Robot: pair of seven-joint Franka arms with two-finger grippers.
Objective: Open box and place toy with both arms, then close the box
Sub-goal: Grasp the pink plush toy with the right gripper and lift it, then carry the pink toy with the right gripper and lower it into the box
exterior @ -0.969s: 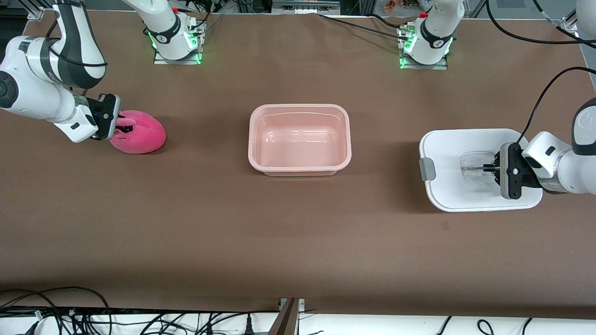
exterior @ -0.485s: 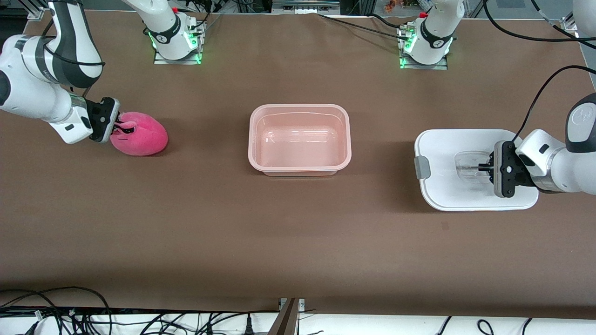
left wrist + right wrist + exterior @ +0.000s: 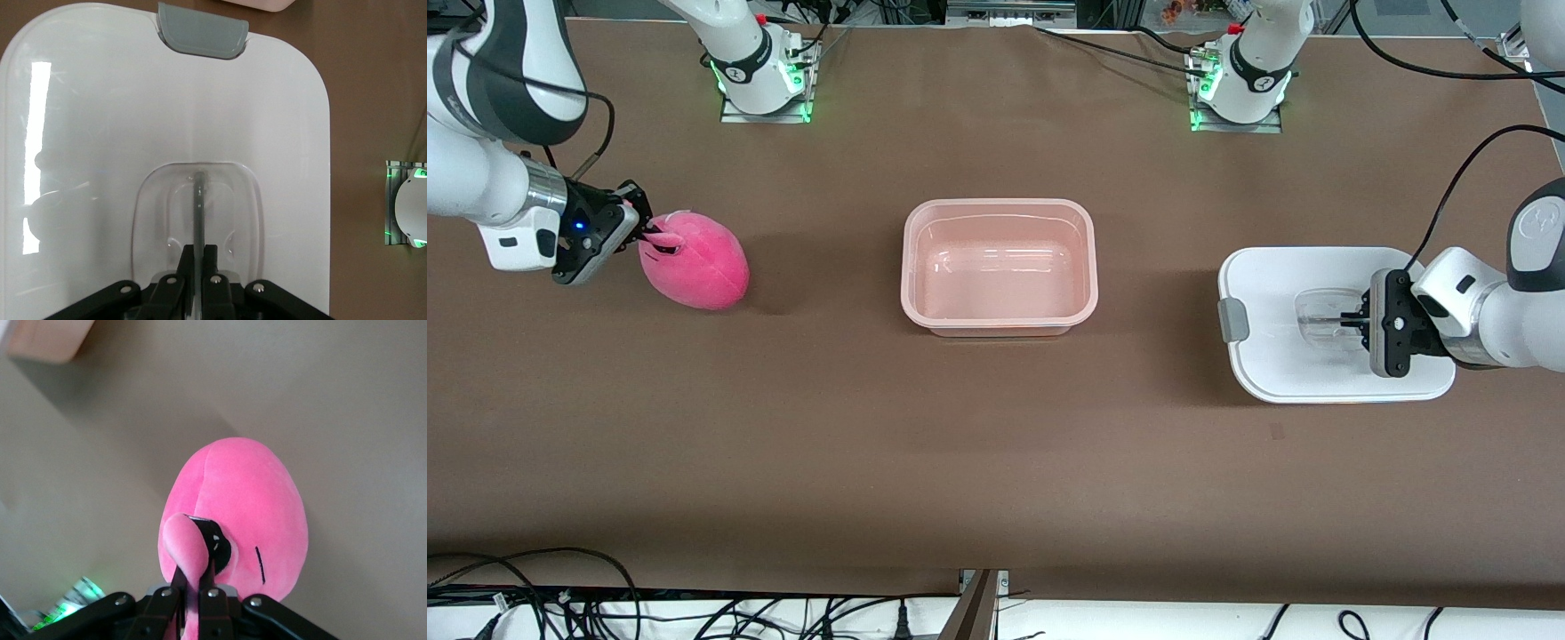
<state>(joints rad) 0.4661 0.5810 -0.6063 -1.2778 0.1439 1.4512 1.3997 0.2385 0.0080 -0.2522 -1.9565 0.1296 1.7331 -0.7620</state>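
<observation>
Pink toy [image 3: 698, 262] pinched, lid [image 3: 1303, 293] handle gripped, apparently.

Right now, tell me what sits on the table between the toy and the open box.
Nothing: in the front view only bare brown table separates the toy, pinched in the right gripper, from the open box.
</observation>
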